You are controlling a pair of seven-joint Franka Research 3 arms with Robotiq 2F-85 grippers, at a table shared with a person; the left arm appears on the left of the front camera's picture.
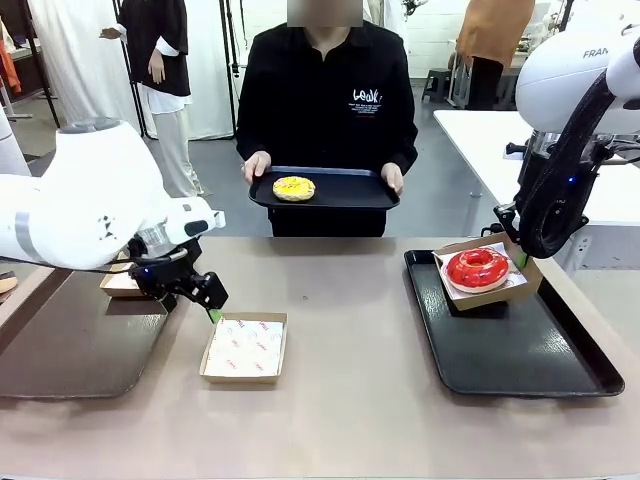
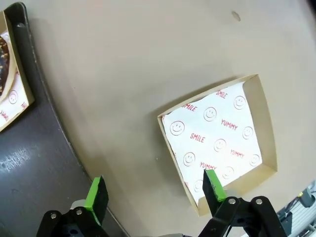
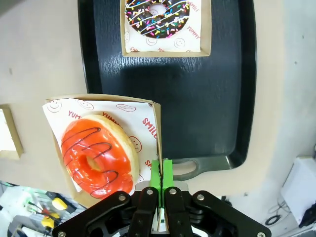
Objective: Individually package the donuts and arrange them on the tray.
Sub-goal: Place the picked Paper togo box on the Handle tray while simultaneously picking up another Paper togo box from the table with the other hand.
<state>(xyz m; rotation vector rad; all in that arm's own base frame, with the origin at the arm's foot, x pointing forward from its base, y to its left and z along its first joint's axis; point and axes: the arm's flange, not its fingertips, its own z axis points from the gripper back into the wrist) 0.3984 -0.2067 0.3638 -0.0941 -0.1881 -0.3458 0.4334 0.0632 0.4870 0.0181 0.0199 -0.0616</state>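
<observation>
A person at the far side holds a black tray (image 1: 330, 196) bearing the yellow donut (image 1: 293, 188). The glossy red donut (image 1: 477, 267) (image 3: 98, 155) lies in a paper-lined cardboard box (image 1: 520, 283) (image 3: 148, 111). My right gripper (image 1: 520, 258) (image 3: 161, 170) is shut on that box's wall and holds it tilted over the near left corner of the black tray (image 1: 520, 350) (image 3: 217, 89). A sprinkled dark donut (image 3: 157, 14) sits boxed on that tray. My left gripper (image 1: 210, 305) (image 2: 155, 190) is open above the near corner of an empty box (image 1: 245, 347) (image 2: 217, 138).
A dark tray (image 1: 80, 340) (image 2: 34, 163) lies at the table's left, carrying a box (image 1: 120, 285) (image 2: 17, 94) with a dark donut (image 2: 4, 59) at the picture's edge. Bare tabletop runs between the two trays. A white table stands at the far right.
</observation>
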